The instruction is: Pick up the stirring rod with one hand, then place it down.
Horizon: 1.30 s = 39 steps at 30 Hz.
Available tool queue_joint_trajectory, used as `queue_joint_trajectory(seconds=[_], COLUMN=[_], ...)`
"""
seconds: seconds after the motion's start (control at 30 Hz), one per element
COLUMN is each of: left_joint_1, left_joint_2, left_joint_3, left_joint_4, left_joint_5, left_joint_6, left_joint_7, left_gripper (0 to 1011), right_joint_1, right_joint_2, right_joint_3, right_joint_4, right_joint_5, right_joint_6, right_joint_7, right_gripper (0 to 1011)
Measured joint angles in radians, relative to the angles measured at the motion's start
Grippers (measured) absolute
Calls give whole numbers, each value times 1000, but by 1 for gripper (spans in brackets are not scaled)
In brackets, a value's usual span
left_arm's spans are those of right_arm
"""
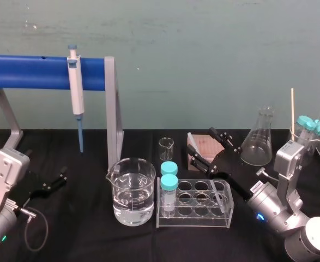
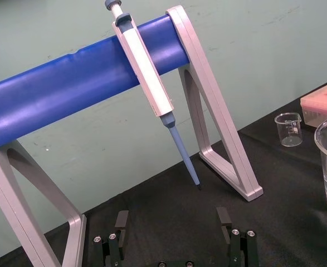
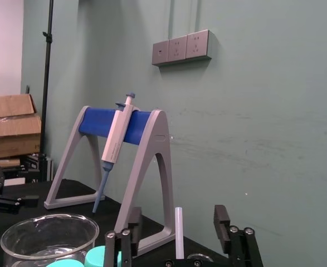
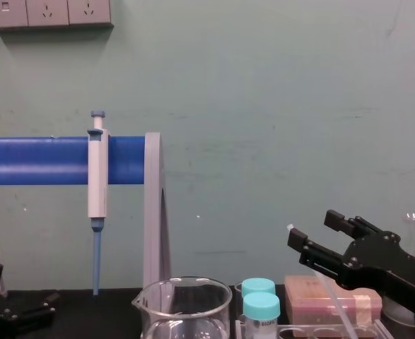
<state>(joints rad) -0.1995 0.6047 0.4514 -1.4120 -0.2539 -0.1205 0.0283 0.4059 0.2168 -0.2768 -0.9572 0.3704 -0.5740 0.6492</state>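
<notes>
Stirring rod (image 3: pixel 179 239) sits between the right gripper's (image 3: pixel 177 213) spread fingers, touching neither; its arm reaches forward, low. Left gripper (image 2: pixel 171 214) is parked, fingers apart too.

Head looks down, chest level; both share the pipette (image 1: pixel 75 87).

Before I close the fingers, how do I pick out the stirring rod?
Find the clear tube rack mid-table; the right end effector hangs just behind it, the left end effector parked far left. The stirring rod is the pencil-thin translucent-white stick between the right one's open fingers, far slimmer than the white-and-blue pipette on the blue stand.
</notes>
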Motion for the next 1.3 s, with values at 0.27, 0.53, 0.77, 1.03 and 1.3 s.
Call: queue_joint_trajectory(seconds=[0.27, 0.53, 0.77, 1.03, 1.3], left_joint_1=[0, 0, 0, 0, 0], left_joint_2=[0, 0, 0, 0, 0], left_joint_3=[0, 0, 0, 0, 0], left_joint_4=[0, 0, 0, 0, 0], left_joint_5=[0, 0, 0, 0, 0], left_joint_6=[0, 0, 0, 0, 0], left_joint_7=[0, 0, 0, 0, 0], left_gripper=[1000, 1000, 1000, 1000, 1000], right_joint_1=[0, -4, -57, -133, -189], right_joint_2=[0, 1, 4, -2, -1], right_joint_3=[0, 0, 41, 127, 179], right_joint_4=[0, -9, -118, -250, -325], right_joint_5=[0, -5, -68, -103, -109], right_joint_6=[0, 1, 17, 85, 234], right_joint_7=[0, -11, -151, -298, -364], right_gripper=[1002, 1003, 1003, 1003, 1003])
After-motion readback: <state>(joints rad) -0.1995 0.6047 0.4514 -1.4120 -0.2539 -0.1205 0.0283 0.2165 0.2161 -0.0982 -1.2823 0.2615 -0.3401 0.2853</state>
